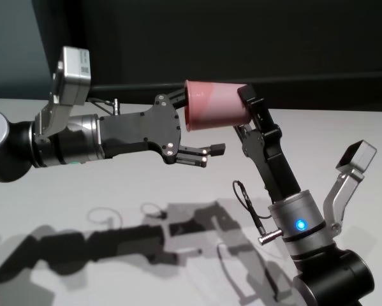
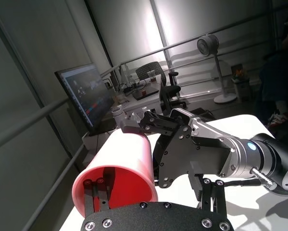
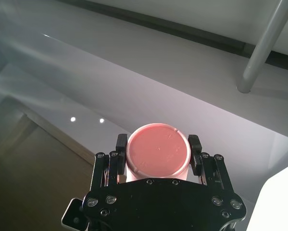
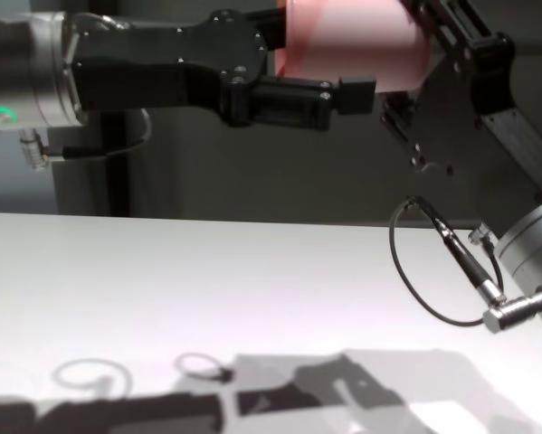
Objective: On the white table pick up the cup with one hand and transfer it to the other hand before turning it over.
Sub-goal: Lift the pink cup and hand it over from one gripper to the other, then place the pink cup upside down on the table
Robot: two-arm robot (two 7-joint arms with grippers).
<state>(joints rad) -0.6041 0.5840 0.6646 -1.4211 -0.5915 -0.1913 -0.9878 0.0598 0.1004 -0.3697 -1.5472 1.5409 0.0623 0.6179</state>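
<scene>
Overhead, well above the bare white worktop (image 1: 344, 127), the pink cup (image 1: 213, 105) lay on its side in open air, its base end clamped by the right tool (image 3: 158, 154), while the left tool (image 1: 194, 124) straddled its rim, fingers apart.

You have the white table (image 1: 114, 185) filling the lower part of the head view, matte and plain. Across its lower half only dark shadows of the two arms fall on it.
</scene>
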